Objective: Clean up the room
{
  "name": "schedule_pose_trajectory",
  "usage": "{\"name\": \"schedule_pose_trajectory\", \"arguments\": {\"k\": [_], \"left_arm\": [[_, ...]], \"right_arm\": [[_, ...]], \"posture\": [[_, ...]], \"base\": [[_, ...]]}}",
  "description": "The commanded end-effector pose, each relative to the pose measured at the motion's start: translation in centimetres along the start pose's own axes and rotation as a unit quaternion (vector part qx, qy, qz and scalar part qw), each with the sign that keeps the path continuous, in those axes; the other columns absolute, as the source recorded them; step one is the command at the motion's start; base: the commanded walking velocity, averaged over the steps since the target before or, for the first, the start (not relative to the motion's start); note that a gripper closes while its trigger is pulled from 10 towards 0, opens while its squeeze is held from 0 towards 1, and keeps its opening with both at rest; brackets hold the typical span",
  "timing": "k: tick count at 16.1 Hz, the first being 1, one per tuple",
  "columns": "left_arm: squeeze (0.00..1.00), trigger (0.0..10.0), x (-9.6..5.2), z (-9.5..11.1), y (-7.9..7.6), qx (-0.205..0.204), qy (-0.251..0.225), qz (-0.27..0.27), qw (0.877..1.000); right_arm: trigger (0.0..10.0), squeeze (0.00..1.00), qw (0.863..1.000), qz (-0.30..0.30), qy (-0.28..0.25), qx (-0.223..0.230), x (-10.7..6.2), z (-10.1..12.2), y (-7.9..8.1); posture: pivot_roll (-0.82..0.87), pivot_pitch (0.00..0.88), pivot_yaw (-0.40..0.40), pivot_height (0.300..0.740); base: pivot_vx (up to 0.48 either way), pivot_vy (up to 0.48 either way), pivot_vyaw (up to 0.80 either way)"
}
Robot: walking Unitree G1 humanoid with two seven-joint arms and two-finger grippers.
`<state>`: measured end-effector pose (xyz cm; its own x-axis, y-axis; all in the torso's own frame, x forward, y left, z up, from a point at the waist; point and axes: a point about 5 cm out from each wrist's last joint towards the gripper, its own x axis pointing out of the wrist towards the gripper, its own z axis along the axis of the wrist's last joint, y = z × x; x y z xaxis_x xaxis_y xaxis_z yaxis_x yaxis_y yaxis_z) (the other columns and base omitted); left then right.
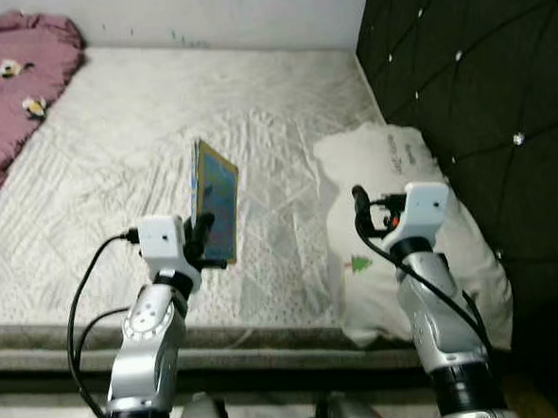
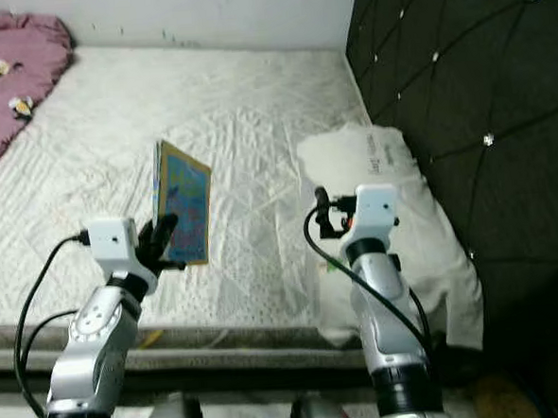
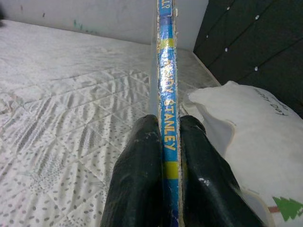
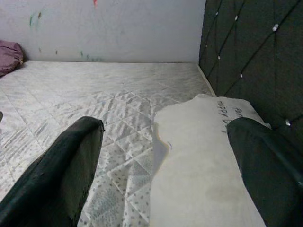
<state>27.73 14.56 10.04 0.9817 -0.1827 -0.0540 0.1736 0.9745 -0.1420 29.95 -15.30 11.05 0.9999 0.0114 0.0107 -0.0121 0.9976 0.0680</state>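
Observation:
A thin blue picture book (image 1: 217, 199) with a yellow border is held upright above the near part of the bed, my left gripper (image 1: 203, 240) shut on its spine near the bottom. In the left wrist view the book's spine (image 3: 166, 90) runs between the two black fingers (image 3: 137, 179). My right gripper (image 1: 366, 213) hovers open over the white pillow (image 1: 403, 230) at the bed's right side, nothing between its fingers (image 4: 61, 175).
The white quilted mattress (image 1: 161, 131) stretches to a white wall. A pink blanket (image 1: 11, 88) lies at the far left. A black tufted headboard (image 1: 479, 64) stands on the right. The bed's near edge (image 1: 249, 339) is just in front of me.

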Motion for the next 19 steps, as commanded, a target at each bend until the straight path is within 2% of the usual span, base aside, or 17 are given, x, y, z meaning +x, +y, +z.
{"name": "schedule_pose_trajectory", "arguments": {"k": [1,11,19], "left_arm": [[0.00,10.0,0.34,0.93,-0.10,0.008,-0.023,0.001,1.000],[0.00,10.0,0.34,1.25,-0.03,0.000,-0.035,-0.013,0.999],[0.00,10.0,0.33,1.25,-0.17,-0.003,-0.038,-0.019,0.999]], "right_arm": [[10.0,0.00,1.000,-0.001,-0.005,-0.001,0.04,0.33,-0.20],[10.0,0.00,1.000,0.003,-0.002,-0.005,0.06,0.32,-0.13],[10.0,0.00,1.000,0.002,-0.001,-0.008,-0.07,0.30,-0.22]], "posture": [[-0.05,0.036,-0.051,0.664],[-0.05,0.040,-0.056,0.664],[-0.06,0.046,-0.056,0.664]], "base": [[0.000,0.000,0.00],[0.000,0.000,0.00],[0.287,0.000,0.00]]}}
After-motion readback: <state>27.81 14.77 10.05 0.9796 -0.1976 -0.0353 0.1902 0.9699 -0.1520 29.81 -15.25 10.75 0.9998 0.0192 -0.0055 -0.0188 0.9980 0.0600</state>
